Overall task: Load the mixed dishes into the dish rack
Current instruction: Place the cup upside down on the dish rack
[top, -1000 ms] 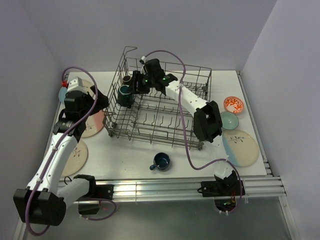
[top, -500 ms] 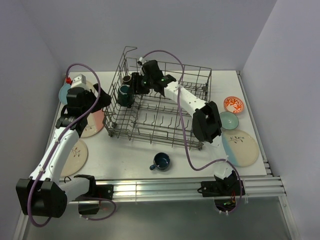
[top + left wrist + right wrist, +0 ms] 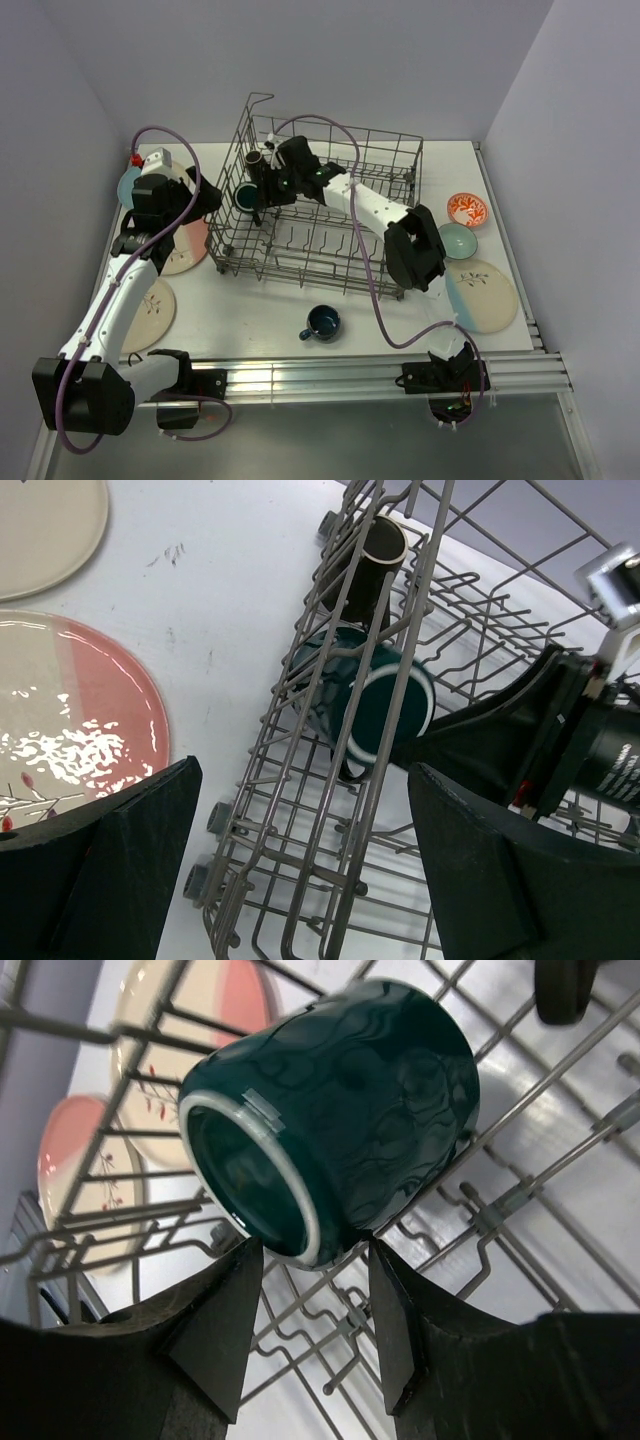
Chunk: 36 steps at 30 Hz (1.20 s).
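Pale lilac walls close in a white table (image 3: 260, 315), and the dish rack (image 3: 400, 160) stands at its middle.

The right gripper (image 3: 262, 188) reaches into the rack's far left corner. In the wrist view its fingers look pressed onto the lower wall of the teal mug (image 3: 340, 1110), which is tipped on its side, mouth toward the rack's left wall, just above the tines. A dark mug (image 3: 256, 160) sits in the same corner, just behind the teal one, leaning on the wire.

The left gripper (image 3: 300, 880) hangs just outside the rack's left wall with its fingers spread wide and nothing between them, above the pink plate (image 3: 185, 250).

By my reckoning the job is at an early stage. Only the dark mug is stowed, and the teal mug is inside the rack but not yet let go.

The rest lies on the table outside the rack:
- a dark blue mug (image 3: 323, 322) in front of the rack
- the pink plate and a cream plate (image 3: 150, 305) to the rack's left
- the edge of a fourth plate (image 3: 124, 186) showing behind the left arm
- a blue-edged plate (image 3: 485, 292), a green bowl (image 3: 459, 240) and an orange bowl (image 3: 467, 209) to the rack's right

Seating the teal mug looks like the step in hand.
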Available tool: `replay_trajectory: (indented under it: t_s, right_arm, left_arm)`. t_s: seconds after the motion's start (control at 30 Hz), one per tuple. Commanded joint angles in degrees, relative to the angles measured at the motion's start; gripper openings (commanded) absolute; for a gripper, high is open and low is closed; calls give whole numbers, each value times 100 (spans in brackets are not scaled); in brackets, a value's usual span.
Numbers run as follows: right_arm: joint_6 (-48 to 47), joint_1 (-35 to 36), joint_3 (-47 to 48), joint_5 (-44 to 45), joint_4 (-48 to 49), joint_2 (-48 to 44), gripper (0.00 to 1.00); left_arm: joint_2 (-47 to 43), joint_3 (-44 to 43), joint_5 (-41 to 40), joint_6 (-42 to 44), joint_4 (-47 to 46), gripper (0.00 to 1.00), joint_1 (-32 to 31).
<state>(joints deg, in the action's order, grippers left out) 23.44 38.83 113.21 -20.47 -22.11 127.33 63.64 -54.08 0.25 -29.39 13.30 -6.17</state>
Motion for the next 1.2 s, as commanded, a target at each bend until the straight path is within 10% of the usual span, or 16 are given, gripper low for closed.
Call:
replay_trajectory:
  t_s: [0.0, 1.17]
  right_arm:
    - [-173, 37, -53, 26, 207, -393, 54]
    - [-727, -7, 1028, 508, 189, 477, 57]
  left_arm:
    - [-97, -14, 116, 82, -302, 91, 37]
    - [782, -164, 704, 407, -460, 88, 37]
